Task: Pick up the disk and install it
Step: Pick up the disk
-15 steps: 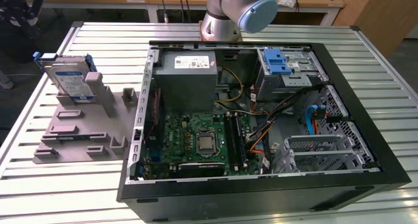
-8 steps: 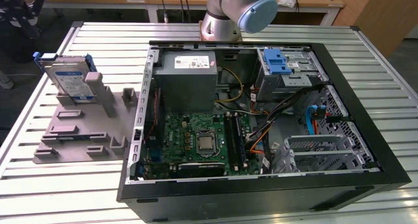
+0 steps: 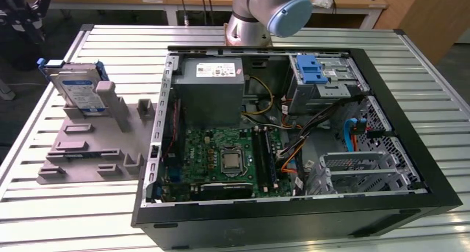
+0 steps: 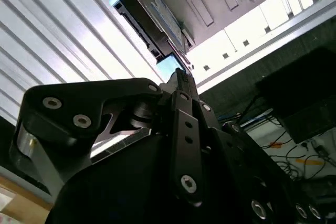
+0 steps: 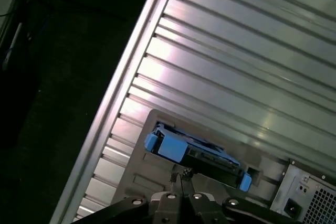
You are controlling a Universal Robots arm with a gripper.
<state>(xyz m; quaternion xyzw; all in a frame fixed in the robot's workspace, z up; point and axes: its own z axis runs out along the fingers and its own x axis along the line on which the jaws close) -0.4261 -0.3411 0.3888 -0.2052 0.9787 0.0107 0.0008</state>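
Note:
The disk [image 3: 78, 90] stands on edge in a slot of the grey holder [image 3: 81, 153] at the exterior view's left. It is a silver drive with a blue-and-white label and a blue bracket round its edges. In both wrist views the disk [image 5: 197, 153] [image 4: 152, 17] lies beyond my gripper [image 5: 179, 176] [image 4: 181, 76], with no clear gap between them. The black fingers look closed together, and nothing is held between them.
An open computer case [image 3: 411, 125] lies on the slatted metal table [image 3: 110, 48], showing the motherboard [image 3: 228, 158], the grey power supply [image 3: 209, 92] and a drive bay with a blue latch [image 3: 312, 70]. The arm's base [image 3: 253, 21] stands behind the case. The table edge [image 5: 113, 108] drops to dark floor.

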